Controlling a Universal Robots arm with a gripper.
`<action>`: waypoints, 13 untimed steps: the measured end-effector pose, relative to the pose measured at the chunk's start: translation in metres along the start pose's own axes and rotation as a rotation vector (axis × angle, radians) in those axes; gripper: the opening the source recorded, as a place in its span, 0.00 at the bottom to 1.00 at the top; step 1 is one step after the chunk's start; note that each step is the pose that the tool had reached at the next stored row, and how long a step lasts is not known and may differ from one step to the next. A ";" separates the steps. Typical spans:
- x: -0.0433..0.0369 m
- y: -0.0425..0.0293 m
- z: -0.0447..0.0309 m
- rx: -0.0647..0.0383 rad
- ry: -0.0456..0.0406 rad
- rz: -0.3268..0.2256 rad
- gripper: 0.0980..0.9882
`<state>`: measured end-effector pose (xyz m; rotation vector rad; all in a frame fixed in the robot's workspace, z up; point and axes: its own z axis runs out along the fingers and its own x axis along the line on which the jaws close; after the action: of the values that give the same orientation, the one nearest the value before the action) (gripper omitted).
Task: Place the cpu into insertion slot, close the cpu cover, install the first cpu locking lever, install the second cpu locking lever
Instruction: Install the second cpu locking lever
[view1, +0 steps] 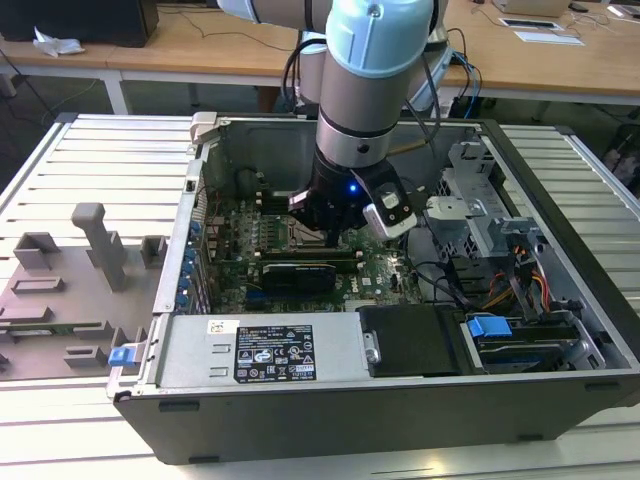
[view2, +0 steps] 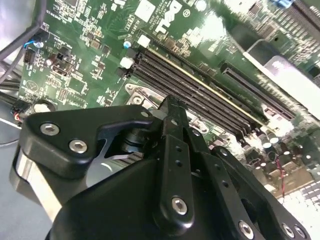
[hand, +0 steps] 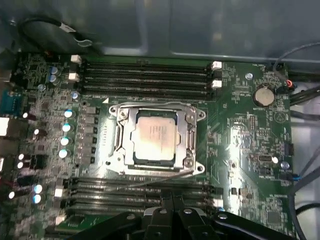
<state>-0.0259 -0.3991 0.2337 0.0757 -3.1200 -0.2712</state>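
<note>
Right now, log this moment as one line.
pale silver-grey square cpu: in socket | silver metal frame cover: closed | gripper: above board

An open grey computer case (view1: 400, 400) lies on a slatted metal surface (view1: 90, 160), holding a green motherboard (hand: 250, 150) with long black memory slots (hand: 145, 75), while grey fixture blocks (view1: 95, 240) stand toward the exterior view's left.

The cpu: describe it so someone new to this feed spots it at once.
Start at the green motherboard in the first wrist view, between its two banks of long black memory slots. The silver cpu cover frames the cpu, the one pale, flat metal square among dark components.
</note>
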 end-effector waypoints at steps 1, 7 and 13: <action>0.0008 0.0014 0.0022 -0.006 -0.0005 0.002 0.01; 0.0223 0.0038 0.0136 -0.029 -0.0020 0.003 0.01; 0.0451 0.0033 0.0229 -0.054 -0.0028 0.001 0.01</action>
<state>-0.0714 -0.3941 0.2119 0.0735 -3.1129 -0.3557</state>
